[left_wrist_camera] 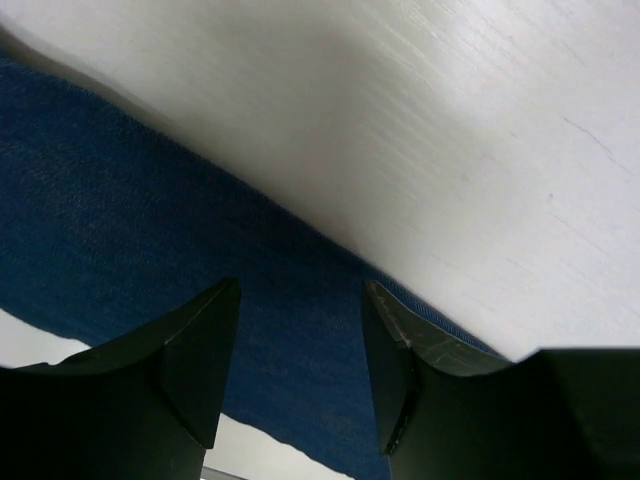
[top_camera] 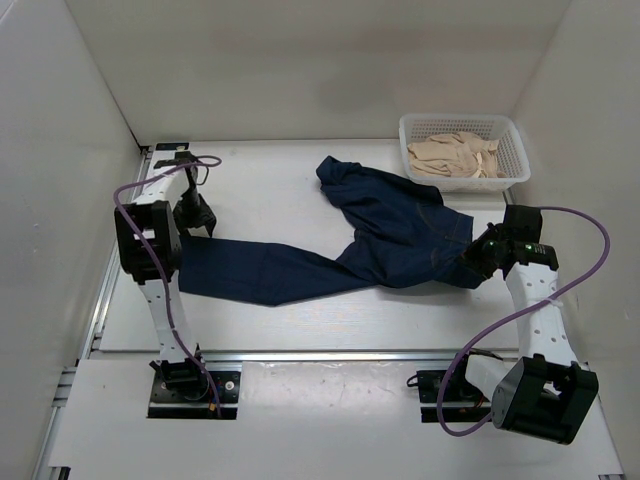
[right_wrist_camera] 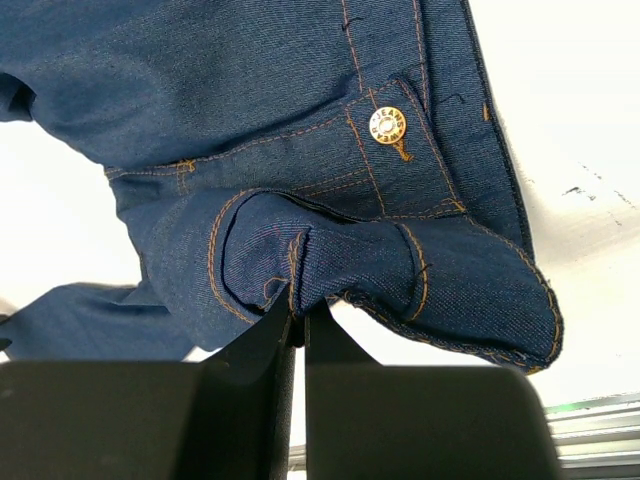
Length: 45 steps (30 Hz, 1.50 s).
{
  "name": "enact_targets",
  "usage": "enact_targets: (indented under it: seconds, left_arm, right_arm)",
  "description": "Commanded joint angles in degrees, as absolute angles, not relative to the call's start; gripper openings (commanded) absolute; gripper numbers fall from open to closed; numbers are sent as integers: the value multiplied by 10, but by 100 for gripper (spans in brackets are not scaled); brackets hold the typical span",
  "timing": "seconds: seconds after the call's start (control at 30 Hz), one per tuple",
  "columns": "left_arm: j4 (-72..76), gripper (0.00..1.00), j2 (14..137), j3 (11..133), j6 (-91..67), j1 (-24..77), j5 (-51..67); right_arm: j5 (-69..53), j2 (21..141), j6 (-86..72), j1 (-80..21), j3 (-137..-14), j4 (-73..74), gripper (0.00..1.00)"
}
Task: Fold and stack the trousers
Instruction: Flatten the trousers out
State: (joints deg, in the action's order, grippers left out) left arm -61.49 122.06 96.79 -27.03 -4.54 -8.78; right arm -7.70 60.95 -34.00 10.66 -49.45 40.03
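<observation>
Top external view is showing the trousers (top_camera: 380,235) lying spread across the white table (top_camera: 270,190), one long leg stretching out flat toward the left arm while the waist end is lying toward the right arm and the other leg is bunching up toward the far side. A white basket (top_camera: 512,128) holding pale beige cloth (top_camera: 455,155) is sitting at the far right corner, just beyond the denim. The left gripper (top_camera: 195,215) is hanging over the far edge of the long leg near its hem; from the left wrist its jaws are standing apart (left_wrist_camera: 300,300), with blue fabric (left_wrist_camera: 100,230) showing between and beneath them and bare table (left_wrist_camera: 450,150) beyond. The right gripper (top_camera: 480,255) is sitting at the waist end; from the right wrist its fingers are pressing together (right_wrist_camera: 298,320), pinching a fold of the tan-stitched waist edge of the trousers (right_wrist_camera: 250,90), with a metal button (right_wrist_camera: 388,125) showing just above the pinched fold.
</observation>
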Motion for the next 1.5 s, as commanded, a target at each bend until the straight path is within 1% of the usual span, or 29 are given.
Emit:
enact_targets:
  seconds: [0.0, 0.1, 0.2, 0.3, 0.33, 0.37, 0.4, 0.43, 0.47, 0.57, 0.67, 0.87, 1.07, 1.13, 1.23, 1.3, 1.33, 1.37, 1.4, 1.47]
  left_arm:
    - [-599, 63, 1223, 967, -274, -47, -103]
    - [-594, 63, 1237, 967, -279, -47, -108]
    - [-594, 63, 1261, 994, -279, -47, -108]
    - [-599, 56, 1272, 1005, -279, -47, -108]
    - [-599, 50, 1272, 1012, -279, -47, -108]
    - [-599, 48, 1272, 1012, -279, -47, -108]
    - [-599, 42, 1272, 1012, -279, -47, -108]
    - [-599, 34, 1279, 1019, -274, -47, -95]
    - [-599, 11, 1285, 1024, -268, -47, -95]
    - [-612, 11, 1292, 1034, -268, -47, -99]
    - [-612, 11, 1266, 1041, -273, -47, -120]
    - [-622, 11, 1209, 1084, -279, -66, -103]
    - [-667, 11, 1201, 1207, -279, -66, -91]
    - [-672, 11, 1201, 1250, -279, -66, -67]
    - [-695, 11, 1206, 1263, -268, -66, -54]
    - [-696, 22, 1194, 1219, -268, -66, -68]
    - [-687, 30, 1185, 1150, -268, -66, -80]
    - [-665, 39, 1166, 1115, -263, -66, -80]
    - [-651, 63, 1157, 1080, -263, -66, -87]
    - [-614, 77, 1137, 997, -263, -71, -87]
  right_arm:
    - [-91, 609, -329, 108, -519, 380, 0]
    - [-91, 609, -329, 108, -519, 380, 0]
    - [-91, 609, -329, 108, -519, 380, 0]
    - [-91, 609, -329, 108, -519, 380, 0]
    - [-91, 609, -329, 108, -519, 380, 0]
    - [-91, 609, -329, 108, -519, 380, 0]
    - [-91, 604, -329, 108, -519, 380, 0]
    - [-91, 604, -329, 108, -519, 380, 0]
    - [-91, 604, -329, 108, -519, 380, 0]
    - [-91, 604, -334, 108, -519, 380, 0]
    - [-91, 604, -334, 108, -532, 380, 0]
    - [-64, 609, -334, 108, -562, 390, 0]
    - [-64, 651, -360, 108, -613, 379, 0]
    - [-64, 675, -367, 108, -639, 371, 0]
    - [-76, 699, -367, 108, -671, 371, 0]
    - [-76, 704, -367, 108, -671, 371, 0]
    - [-76, 698, -367, 108, -664, 371, 0]
    - [-76, 698, -367, 108, -658, 371, 0]
    - [-76, 692, -361, 108, -652, 371, 0]
    - [-76, 686, -361, 108, -636, 371, 0]
